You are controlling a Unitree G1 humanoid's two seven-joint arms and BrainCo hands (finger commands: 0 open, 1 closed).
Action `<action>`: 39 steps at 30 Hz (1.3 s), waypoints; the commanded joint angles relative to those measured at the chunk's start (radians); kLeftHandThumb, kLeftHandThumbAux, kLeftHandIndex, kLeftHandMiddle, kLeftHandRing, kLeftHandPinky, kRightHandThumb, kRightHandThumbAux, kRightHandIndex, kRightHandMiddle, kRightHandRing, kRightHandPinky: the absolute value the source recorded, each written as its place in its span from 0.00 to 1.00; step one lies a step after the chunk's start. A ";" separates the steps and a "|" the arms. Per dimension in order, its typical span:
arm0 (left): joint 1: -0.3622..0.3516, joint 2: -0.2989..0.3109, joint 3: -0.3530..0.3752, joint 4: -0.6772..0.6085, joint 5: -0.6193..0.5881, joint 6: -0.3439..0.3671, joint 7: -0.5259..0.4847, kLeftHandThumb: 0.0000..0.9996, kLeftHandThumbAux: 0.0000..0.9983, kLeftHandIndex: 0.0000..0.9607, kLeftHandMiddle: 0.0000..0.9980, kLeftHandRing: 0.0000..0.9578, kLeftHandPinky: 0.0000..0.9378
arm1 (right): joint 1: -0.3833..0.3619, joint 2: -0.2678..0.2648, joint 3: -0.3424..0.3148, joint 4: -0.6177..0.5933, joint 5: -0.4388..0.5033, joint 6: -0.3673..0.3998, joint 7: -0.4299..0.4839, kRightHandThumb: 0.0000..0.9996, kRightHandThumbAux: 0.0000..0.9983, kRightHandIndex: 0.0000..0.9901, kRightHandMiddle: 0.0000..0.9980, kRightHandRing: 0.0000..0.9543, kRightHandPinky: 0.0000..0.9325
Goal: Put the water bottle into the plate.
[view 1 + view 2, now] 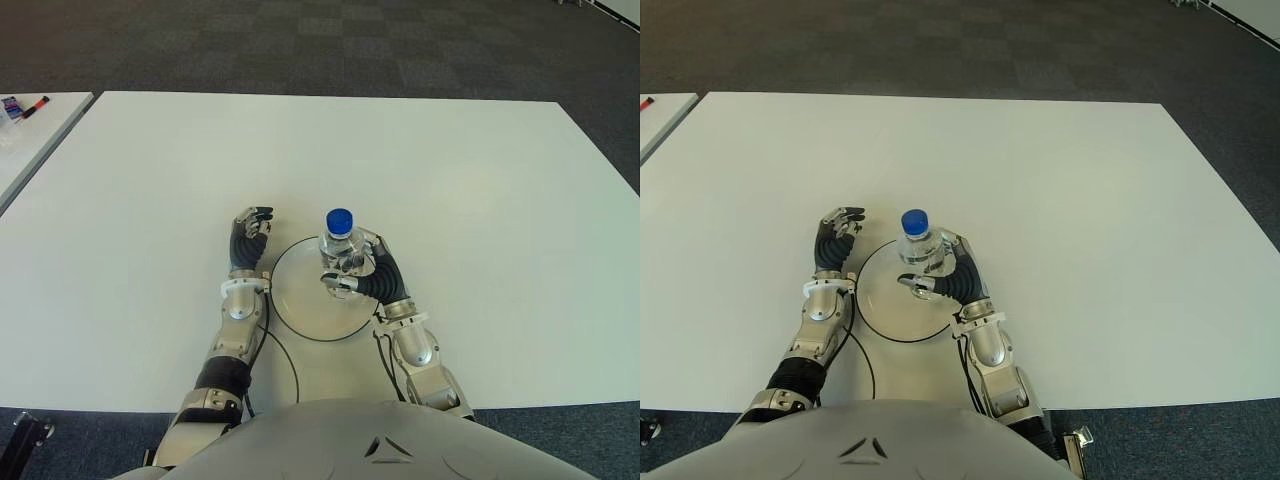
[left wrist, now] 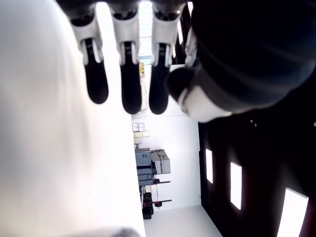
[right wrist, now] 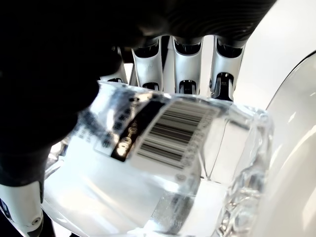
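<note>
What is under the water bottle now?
The white plate shows beneath the water bottle, held by the right hand. Contact between its base and the plate is hidden.

The right hand (image 1: pixel 352 266) is reached forward from a bent forearm, its fingers (image 3: pixel 186 66) curled round what it grips, thumb closing from the near side; the wrist angles inward toward the body's midline. The left hand (image 1: pixel 250 236) sits just to the left of it, forearm stretched forward; its fingers (image 2: pixel 126 79) are loosely bent, side by side, and hold nothing; the thumb is tucked near them. Black cables trail from both wrists.
</note>
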 commanded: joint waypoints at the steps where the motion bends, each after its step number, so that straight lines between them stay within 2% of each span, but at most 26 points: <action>1: -0.001 -0.005 -0.005 0.013 0.012 -0.001 0.015 0.72 0.71 0.43 0.35 0.36 0.38 | -0.003 0.009 0.004 0.017 -0.014 0.015 -0.022 0.84 0.68 0.43 0.48 0.58 0.58; 11: -0.002 -0.007 -0.005 0.017 0.001 0.022 0.005 0.72 0.71 0.43 0.36 0.37 0.39 | -0.002 0.005 0.003 0.033 -0.038 0.021 -0.044 0.84 0.68 0.43 0.48 0.58 0.59; 19: 0.005 -0.010 -0.005 0.011 -0.003 0.010 0.004 0.72 0.71 0.43 0.36 0.38 0.39 | -0.001 -0.001 0.005 0.049 -0.063 0.018 -0.068 0.84 0.68 0.43 0.48 0.58 0.59; 39: 0.003 -0.013 -0.007 0.004 0.001 0.030 0.004 0.72 0.71 0.43 0.35 0.37 0.39 | 0.019 -0.004 0.008 0.049 -0.055 0.033 -0.052 0.84 0.68 0.43 0.48 0.58 0.58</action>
